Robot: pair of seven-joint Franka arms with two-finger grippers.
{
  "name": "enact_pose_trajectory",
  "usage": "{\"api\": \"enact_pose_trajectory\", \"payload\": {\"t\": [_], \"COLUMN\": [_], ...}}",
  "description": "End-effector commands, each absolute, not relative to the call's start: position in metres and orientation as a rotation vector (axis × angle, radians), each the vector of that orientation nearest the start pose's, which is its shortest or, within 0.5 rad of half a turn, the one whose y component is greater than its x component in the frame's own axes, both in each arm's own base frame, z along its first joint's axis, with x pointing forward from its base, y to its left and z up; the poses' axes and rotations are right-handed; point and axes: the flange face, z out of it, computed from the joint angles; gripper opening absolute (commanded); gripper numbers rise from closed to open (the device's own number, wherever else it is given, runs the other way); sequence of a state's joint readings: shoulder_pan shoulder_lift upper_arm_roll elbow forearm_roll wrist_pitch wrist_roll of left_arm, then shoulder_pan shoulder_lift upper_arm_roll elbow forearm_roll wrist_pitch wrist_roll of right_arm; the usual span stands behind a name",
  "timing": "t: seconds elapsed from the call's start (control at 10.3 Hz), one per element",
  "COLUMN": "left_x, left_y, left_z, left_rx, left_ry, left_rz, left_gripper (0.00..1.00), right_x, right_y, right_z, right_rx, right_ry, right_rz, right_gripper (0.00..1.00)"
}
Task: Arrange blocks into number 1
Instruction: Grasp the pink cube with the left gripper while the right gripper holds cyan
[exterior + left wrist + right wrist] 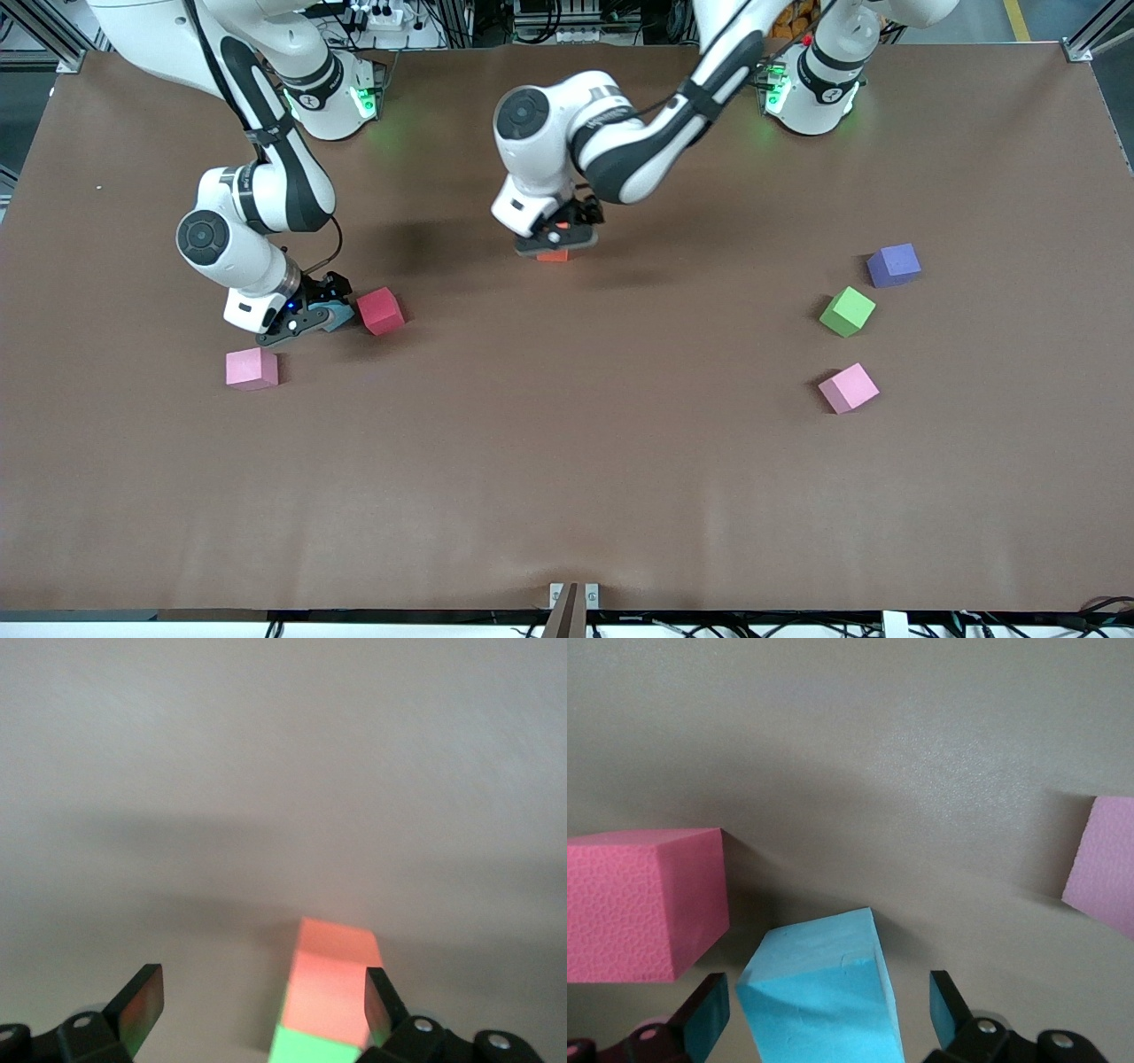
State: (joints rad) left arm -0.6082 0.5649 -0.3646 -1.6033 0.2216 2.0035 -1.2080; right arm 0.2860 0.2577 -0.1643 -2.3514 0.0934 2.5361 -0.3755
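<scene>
Brown table (567, 461) fills our view. We see the left gripper (556, 237) above mid-table, jaws wide, hiding most of the orange block (553, 255) between its fingers. A green block sits against it in the left wrist view. Toward the right arm's end, the right gripper (306, 321), also wide, straddles the light blue block (338, 315), largely hidden, beside the red block (381, 310).

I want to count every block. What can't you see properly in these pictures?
- Front view: the light blue block is mostly hidden under the right gripper.
- Front view: the orange block shows only an edge below the left gripper.
- Left wrist view: the green block's bottom is cut off by the picture edge.
- Right wrist view: one pink block is cut off by the picture edge.
</scene>
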Motion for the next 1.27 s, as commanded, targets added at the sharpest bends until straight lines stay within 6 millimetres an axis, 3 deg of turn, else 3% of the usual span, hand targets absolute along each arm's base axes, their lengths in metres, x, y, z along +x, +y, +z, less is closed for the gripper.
{"api": "enact_pose_trajectory", "payload": {"t": [0.0, 0.39, 0.49, 0.78, 0.97, 1.17], "left_x": [0.475, 0.581, 0.599, 0.622, 0.624, 0.633], "left_y": [-0.462, -0.323, -0.291, -0.207, -0.162, -0.107], "left_z": [0.305, 0.309, 0.306, 0.282, 0.259, 0.253], "left_rx": [-2.988, -2.957, -2.944, -2.946, -2.963, -2.945], "left_ry": [-0.463, -0.707, -0.753, -0.736, -0.733, -0.754], "left_rz": [0.120, 0.085, 0.041, 0.003, -0.011, -0.004], "left_gripper": [1.00, 1.00, 1.00, 1.00, 1.00, 1.00], "right_x": [0.504, 0.503, 0.503, 0.501, 0.495, 0.494], "right_y": [0.055, 0.060, 0.060, 0.067, 0.069, 0.066], "right_z": [0.211, 0.205, 0.205, 0.204, 0.200, 0.199], "right_rx": [-3.040, -3.041, -3.040, -3.028, -3.024, -3.013], "right_ry": [-0.699, -0.723, -0.725, -0.771, -0.779, -0.815], "right_rz": [0.089, 0.085, 0.088, 0.092, 0.111, 0.116], "right_gripper": [1.00, 1.00, 1.00, 1.00, 1.00, 0.97]}}
